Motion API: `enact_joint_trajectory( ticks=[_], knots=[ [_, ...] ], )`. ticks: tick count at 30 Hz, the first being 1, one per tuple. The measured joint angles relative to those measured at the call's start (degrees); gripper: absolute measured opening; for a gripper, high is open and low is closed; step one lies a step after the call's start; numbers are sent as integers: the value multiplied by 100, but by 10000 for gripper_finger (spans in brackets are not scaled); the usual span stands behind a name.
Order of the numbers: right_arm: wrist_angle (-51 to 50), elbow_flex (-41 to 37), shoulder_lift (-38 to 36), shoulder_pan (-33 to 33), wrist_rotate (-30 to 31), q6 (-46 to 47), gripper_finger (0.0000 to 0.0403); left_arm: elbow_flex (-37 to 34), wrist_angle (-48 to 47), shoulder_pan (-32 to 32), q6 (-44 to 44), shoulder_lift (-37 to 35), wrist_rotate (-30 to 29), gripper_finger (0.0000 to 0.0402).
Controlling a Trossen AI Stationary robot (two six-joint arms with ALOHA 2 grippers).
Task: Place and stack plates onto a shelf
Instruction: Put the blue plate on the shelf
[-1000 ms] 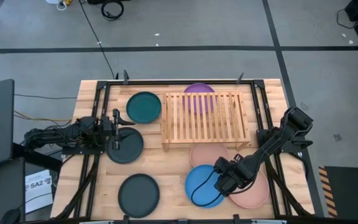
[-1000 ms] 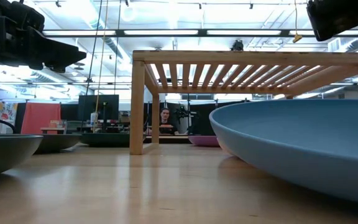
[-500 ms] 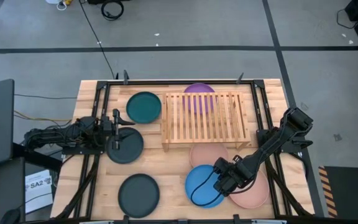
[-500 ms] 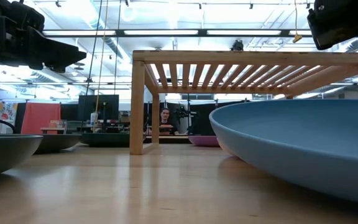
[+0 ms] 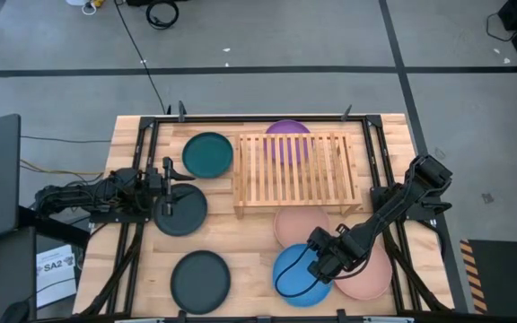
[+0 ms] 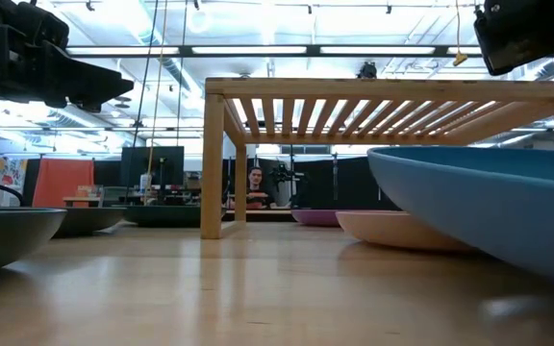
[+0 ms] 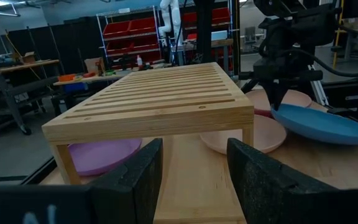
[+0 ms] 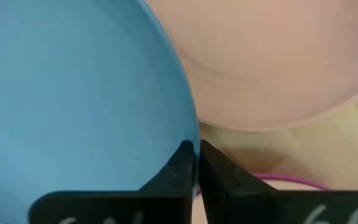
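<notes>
The bright blue plate [image 5: 302, 275] is at the near middle of the table, tilted, with my right gripper [image 5: 319, 263] shut on its right rim. Beside it lie two salmon plates [image 5: 299, 224] [image 5: 371, 280]. The slatted wooden shelf [image 5: 296, 170] stands on its legs at the far middle, over a purple plate [image 5: 287, 135]. A teal plate [image 5: 207, 154] and two black plates [image 5: 180, 213] [image 5: 200, 281] lie on the left. My left gripper [image 5: 166, 184] hangs open above the upper black plate, facing the shelf [image 7: 160, 99]. My right gripper pinches the blue plate's rim [image 8: 190, 140] between its two fingers, one finger over the plate's hollow and one outside it. The fingers slant down from the table's right. The plate [image 6: 489, 202] is tilted, its held side raised off the table.
A thin magenta edge [image 8: 284, 180] shows under the right gripper. Black frame rails [image 5: 142, 179] run along both sides of the table. Bare wood lies between the black plates and the blue one. A person [image 6: 255, 187] sits in the room beyond.
The blue plate has risen at the rim where my right gripper is and has shifted a little toward the table's near right. In the low view it has drawn aside, and a salmon plate behind it has come into sight.
</notes>
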Motion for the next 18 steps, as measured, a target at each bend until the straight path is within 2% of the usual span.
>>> enact_joint_trajectory(
  ticks=[9, 18],
  knots=[
    [95, 0, -26, 0, -3, -17, 16, -1, 0, 2, 0, 0, -1, 185],
    [160, -2, -540, -107, -4, -64, 14, 0, 0, 0, 0, 0, 0, 185]
  ],
)
